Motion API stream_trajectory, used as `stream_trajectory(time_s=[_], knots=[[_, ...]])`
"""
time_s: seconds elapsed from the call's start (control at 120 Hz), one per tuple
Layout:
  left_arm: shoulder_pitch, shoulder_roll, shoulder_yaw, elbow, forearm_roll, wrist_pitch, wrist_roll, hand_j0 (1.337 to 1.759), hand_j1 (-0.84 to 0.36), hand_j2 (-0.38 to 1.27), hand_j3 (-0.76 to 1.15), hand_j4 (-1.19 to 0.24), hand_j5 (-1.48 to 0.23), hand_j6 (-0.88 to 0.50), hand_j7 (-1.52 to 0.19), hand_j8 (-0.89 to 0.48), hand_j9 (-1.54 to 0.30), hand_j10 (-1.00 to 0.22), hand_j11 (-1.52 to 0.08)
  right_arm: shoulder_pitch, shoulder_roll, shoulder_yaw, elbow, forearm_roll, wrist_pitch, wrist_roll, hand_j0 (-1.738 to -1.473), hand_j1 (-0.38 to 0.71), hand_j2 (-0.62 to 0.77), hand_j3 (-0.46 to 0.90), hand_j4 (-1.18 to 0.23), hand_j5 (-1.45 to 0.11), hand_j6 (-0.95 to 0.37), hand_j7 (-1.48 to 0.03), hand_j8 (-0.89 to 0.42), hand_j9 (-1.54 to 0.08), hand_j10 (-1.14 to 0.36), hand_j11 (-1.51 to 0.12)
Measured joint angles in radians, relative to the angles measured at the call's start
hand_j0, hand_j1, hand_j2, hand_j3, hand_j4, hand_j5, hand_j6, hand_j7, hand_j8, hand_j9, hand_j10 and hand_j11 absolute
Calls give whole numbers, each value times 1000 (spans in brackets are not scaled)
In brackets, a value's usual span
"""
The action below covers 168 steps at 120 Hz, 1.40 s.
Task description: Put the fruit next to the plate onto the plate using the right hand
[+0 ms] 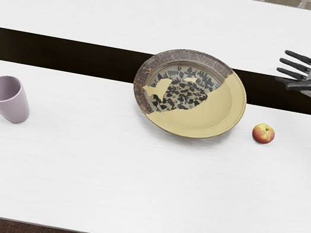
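At the far left of the white counter is a pale lilac, handleless tapered cup. It is empty, and its mouth appears to lean toward the upper left. It is well apart from everything else.

A dark brown band runs across the full width of the counter, between a white strip behind it and the broad white surface in front.

In the middle lies a large round ceramic plate, which overlaps the dark band with its far half. Its right and front parts are glazed a plain buttery yellow. The left part has a speckled brown rim and a patch of black marks on a pale ground. Nothing lies on the plate.

Just to the right of the plate, near its rim but not touching it, a small round red-and-yellow apple rests on the counter.

Further right and further back, the right hand comes in from the right edge on a grey forearm. It is level with the dark band and well apart from the apple. Its dark fingers are spread wide, point left, and hold nothing.
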State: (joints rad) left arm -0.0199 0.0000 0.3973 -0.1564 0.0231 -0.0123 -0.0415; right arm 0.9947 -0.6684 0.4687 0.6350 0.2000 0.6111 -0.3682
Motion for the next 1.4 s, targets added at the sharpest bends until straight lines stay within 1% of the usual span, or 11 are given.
stream_trajectory(time_s=[0.258, 0.333, 0.4, 0.467, 0.558, 0.633, 0.708, 0.8, 1.075, 1.225, 1.4], knots=[[0, 0, 0, 0, 0, 0, 0, 1658, 69, 47, 0, -234, -304, -234, -304, -234, -304, -234, -304, 1, -30, 27, 16, -7, 0, 7, -1658, -309, -6, 0, -31, -43, -30, -43, -31, -43, -31, -43], [0, 0, 0, 0, 0, 0, 0, 1658, 69, 47, 0, -234, -304, -234, -304, -234, -304, -234, -304, 5, -76, 42, 28, -86, 0, 7, -1658, -308, -7, 0, -33, -45, -31, -45, -32, -45, -33, -45], [0, 0, 0, 0, 0, 0, 0, 1658, 69, 47, 0, -234, -304, -234, -304, -234, -304, -234, -304, 7, -119, 85, 72, -214, 0, 7, -1658, -305, -7, 0, -35, -48, -33, -48, -34, -48, -35, -48], [0, 0, 0, 0, 0, 0, 0, 1658, 69, 47, 0, -234, -304, -234, -304, -234, -304, -234, -304, 5, -171, 125, 205, -377, 0, 16, -1658, -302, -7, 0, -37, -51, -36, -51, -36, -51, -37, -51], [0, 0, 0, 0, 0, 0, 0, 1658, 69, 47, 0, -234, -304, -234, -304, -234, -304, -234, -304, -12, -271, 151, 452, -588, 0, 69, -1658, -300, -7, 0, -40, -53, -39, -53, -40, -53, -40, -53], [0, 0, 0, 0, 0, 0, 0, 1658, 69, 47, 0, -234, -304, -234, -304, -234, -304, -234, -304, -40, -324, 158, 615, -728, -1, 105, -1658, -300, -7, 0, -42, -54, -42, -54, -42, -54, -42, -54], [0, 0, 0, 0, 0, 0, 0, 1658, 69, 47, 0, -234, -304, -234, -304, -234, -304, -234, -304, -76, -350, 159, 732, -827, -59, 120, -1658, -299, -7, 0, -44, -55, -44, -55, -44, -55, -43, -55], [0, 0, 0, 0, 0, 0, 0, 1658, 69, 47, 0, -234, -304, -234, -304, -234, -304, -234, -304, -104, -360, 132, 827, -907, -199, 125, -1658, -299, -7, 0, -46, -56, -46, -56, -46, -56, -45, -56], [0, 0, 0, 0, 0, 0, 0, 1658, 69, 47, 0, -234, -304, -234, -304, -234, -304, -234, -304, -135, -356, -38, 976, -1039, -647, 123, -1658, -298, -6, 0, -51, -59, -53, -59, -51, -59, -50, -59], [0, 0, 0, 0, 0, 0, 0, 1658, 69, 47, 0, -234, -304, -234, -304, -234, -304, -234, -304, -166, -348, -79, 1002, -1054, -811, 90, -1658, -288, -7, 0, -59, -70, -62, -69, -60, -70, -58, -70], [0, 0, 0, 0, 0, 0, 0, 1658, 69, 47, 0, -234, -304, -234, -304, -234, -304, -234, -304, -187, -313, -130, 1012, -1060, -908, 76, -1658, -253, -12, 0, -88, -108, -91, -107, -89, -108, -88, -108]])
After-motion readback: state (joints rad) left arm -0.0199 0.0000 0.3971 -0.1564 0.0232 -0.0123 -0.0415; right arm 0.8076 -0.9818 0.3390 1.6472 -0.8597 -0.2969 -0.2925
